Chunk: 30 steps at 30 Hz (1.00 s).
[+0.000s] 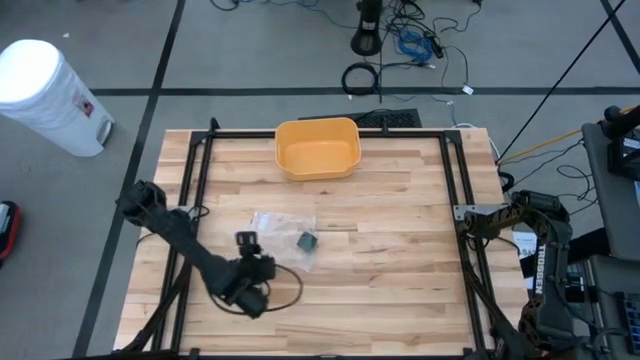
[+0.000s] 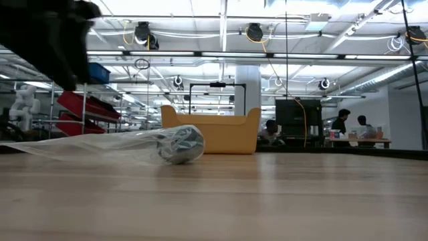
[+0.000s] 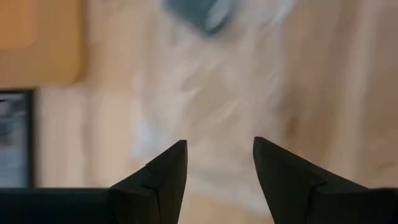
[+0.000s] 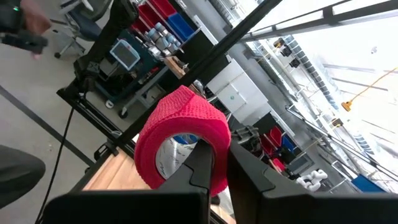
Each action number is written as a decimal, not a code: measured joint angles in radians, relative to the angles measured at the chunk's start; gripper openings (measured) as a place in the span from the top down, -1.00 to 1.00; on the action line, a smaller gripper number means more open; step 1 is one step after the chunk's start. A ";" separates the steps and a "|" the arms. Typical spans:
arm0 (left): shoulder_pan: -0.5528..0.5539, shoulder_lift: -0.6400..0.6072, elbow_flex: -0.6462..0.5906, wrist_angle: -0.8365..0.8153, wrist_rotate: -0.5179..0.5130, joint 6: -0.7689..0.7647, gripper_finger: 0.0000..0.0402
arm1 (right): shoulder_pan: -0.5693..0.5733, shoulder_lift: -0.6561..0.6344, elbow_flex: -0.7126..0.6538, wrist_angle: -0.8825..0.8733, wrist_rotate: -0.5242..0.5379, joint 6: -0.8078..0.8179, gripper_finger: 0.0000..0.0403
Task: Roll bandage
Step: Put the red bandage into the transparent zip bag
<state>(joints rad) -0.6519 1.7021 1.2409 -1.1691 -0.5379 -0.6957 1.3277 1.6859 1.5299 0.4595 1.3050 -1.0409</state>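
The left tool [image 1: 248,268] hovers open just short of the clear bag [image 1: 280,228], which lies on the counter [image 1: 400,260] near the yellow bin [image 1: 318,148] and holds a grey-green bandage roll [image 1: 307,241]. It should pinch loose film only. The right tool [image 4: 219,163], parked off the counter's edge, grips a red bandage roll [image 4: 180,134]. The bag's opening is too blurred to find.

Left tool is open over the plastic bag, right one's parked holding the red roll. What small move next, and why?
Probably lower the left tool straight down onto the clear plastic bag and close. It is open and empty above the bag, and the dark bandage roll is still inside. The right tool, off the table's right edge, is shut on the red bandage roll.
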 joint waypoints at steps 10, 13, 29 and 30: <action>-0.132 -0.004 -0.120 -0.210 -0.040 -0.113 0.06 | -0.002 0.000 0.000 0.000 0.001 0.006 0.88; -0.132 -0.004 -0.180 -0.164 -0.032 -0.111 0.06 | -0.005 0.000 0.000 0.000 0.001 0.006 0.88; -0.081 -0.002 -0.321 0.110 -0.027 0.026 0.06 | -0.013 0.000 0.000 0.000 0.000 0.006 0.88; -0.073 -0.002 -0.321 0.121 -0.038 0.040 0.06 | -0.013 0.000 0.000 0.000 0.000 0.006 0.88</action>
<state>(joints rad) -0.7249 1.7000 0.9199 -1.0479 -0.5759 -0.6553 1.3151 1.6863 1.5297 0.4595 1.3045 -1.0344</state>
